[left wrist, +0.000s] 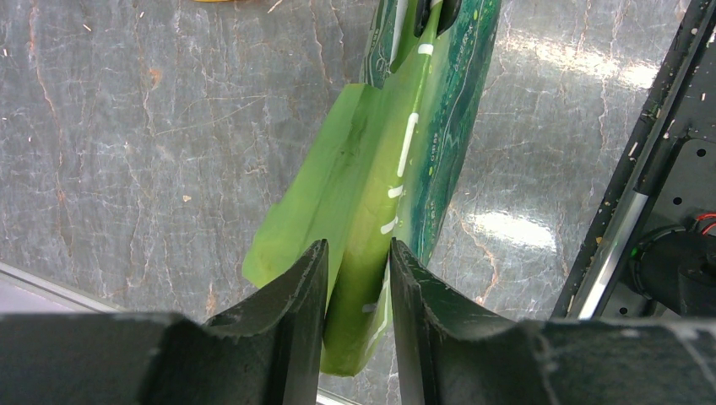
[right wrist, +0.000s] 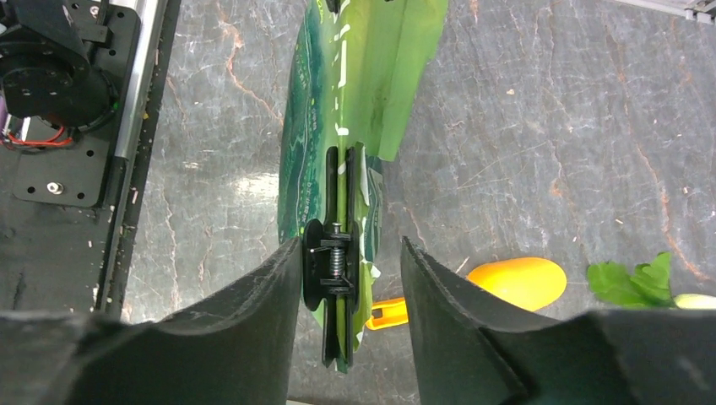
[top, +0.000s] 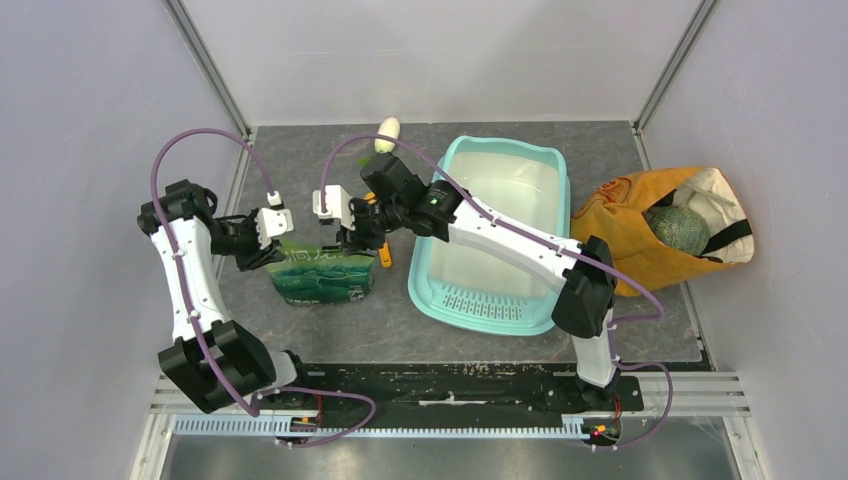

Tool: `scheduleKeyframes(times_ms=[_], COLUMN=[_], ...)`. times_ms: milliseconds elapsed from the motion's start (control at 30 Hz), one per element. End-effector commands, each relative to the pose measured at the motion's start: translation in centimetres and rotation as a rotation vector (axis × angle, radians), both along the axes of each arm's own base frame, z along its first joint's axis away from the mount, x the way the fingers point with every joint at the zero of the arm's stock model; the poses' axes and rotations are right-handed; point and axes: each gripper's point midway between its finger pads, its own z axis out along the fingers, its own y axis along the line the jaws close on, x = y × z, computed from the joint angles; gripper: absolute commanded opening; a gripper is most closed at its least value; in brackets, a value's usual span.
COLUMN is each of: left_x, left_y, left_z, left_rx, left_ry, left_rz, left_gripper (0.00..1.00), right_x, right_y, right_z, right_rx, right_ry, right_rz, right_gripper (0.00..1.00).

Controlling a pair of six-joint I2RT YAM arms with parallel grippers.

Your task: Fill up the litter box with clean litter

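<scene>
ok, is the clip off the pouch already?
No, the black clip is clamped on the top edge of the green pouch, sitting between the fingers of the right end effector.

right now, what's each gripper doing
Left gripper: closed on the green pouch.
Right gripper: open, straddling the black clip on the pouch.

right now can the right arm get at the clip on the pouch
Probably yes: the right gripper is open with a finger on each side of the clip on the pouch top, nothing between. The left gripper pinches the pouch's other end, away from the clip.
</scene>
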Motion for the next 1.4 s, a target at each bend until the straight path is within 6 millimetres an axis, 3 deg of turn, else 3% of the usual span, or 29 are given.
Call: scheduleKeyframes(times_ms=[0,233,433,533,700,767,833,900,1033,1167,1267,1367], left_x=[0.1,0.1,0.2,1.0,2.1,2.5,3.0,3.6,4.3,5.0,5.2,5.2], left_y=[-0.3,-0.2,-0.1,-0.1,-0.7,-0.9,-1.0,-1.0,-1.2,-1.4,-1.4,-1.5], left_z=[0.9,0.9,0.8,1.6,4.2,5.5,7.2,9.0,12.3,15.0,16.2,16.2], left_rx=[-0.018,-0.015,-0.021,-0.046,-0.12,-0.145,-0.176,-0.217,-0.285,-0.389,-0.44,-0.472], left_ry=[-0.02,-0.018,-0.011,-0.024,-0.056,-0.073,-0.088,-0.092,-0.132,-0.168,-0.182,-0.158], left_rz=[-0.004,-0.004,0.013,0.058,0.107,0.13,0.176,0.257,0.352,0.48,0.543,0.593], left_gripper=[0.39,0.39,0.39,0.39,0.4,0.41,0.45,0.62,0.72,0.83,0.87,0.87], right_x=[0.3,-0.1,0.1,0.5,0.2,-0.2,-1.1,-2.4,-5.5,-8.5,-8.5,-7.9], right_y=[0.6,0.7,1.0,0.7,-0.9,-1.9,-3.1,-4.3,-5.9,-5.1,-3.9,-2.7], right_z=[0.1,1.6,4.4,6.8,11.9,13.0,12.9,11.5,5.7,1.5,-2.6,-6.7], right_rx=[0.012,0.052,0.108,0.148,0.225,0.227,0.196,0.141,0.007,-0.089,-0.145,-0.195], right_ry=[-0.024,-0.023,-0.057,-0.096,-0.146,-0.153,-0.13,-0.078,-0.018,-0.012,-0.036,-0.056], right_rz=[-0.009,0.004,0.002,-0.013,-0.038,-0.05,-0.047,-0.043,-0.026,-0.002,-0.014,-0.028], right_gripper=[0.46,0.0,0.0,0.0,0.0,0.0,0.0,0.0,0.0,0.0,0.0,0.0])
